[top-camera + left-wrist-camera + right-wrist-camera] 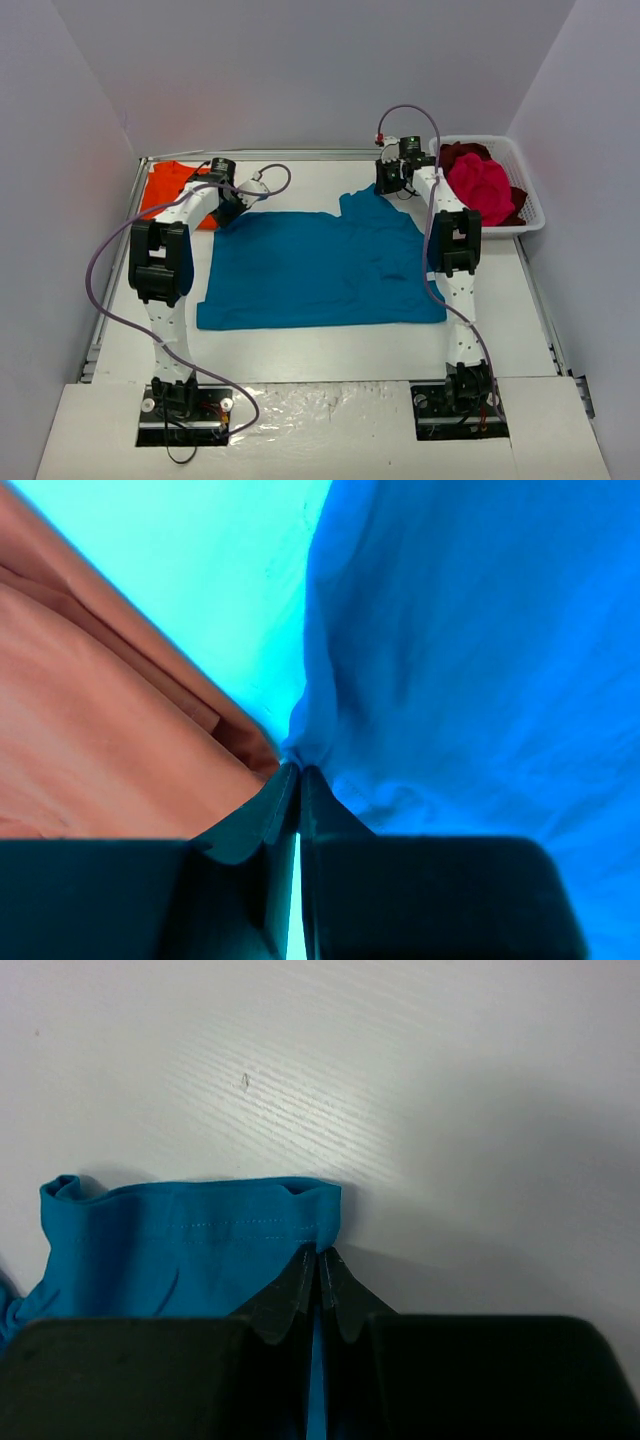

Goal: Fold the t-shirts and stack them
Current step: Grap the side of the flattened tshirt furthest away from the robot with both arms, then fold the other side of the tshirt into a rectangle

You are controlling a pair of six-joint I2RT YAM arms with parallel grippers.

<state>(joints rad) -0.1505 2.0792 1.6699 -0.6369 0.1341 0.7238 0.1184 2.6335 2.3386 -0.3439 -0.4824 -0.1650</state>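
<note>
The teal shirt (320,270) is spread flat between the arms and pinched at both far corners, looks like so the back edge can be lifted together for a fold. The left gripper (232,207) is clamped shut on the far-left corner, just beside the orange shirt (165,185), and the right gripper (392,180) is clamped on a stitched hem far right. Both are reached well forward, wrists pitched down

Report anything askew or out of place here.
The teal-blue cloth t-shirt lies skewed, its far right corner rising to a peak at the right gripper. The magenta-pink t-shirt and dark red t-shirt sit heaped, unfolded, in the white slotted plastic basket. Nothing spilled or damaged.
</note>
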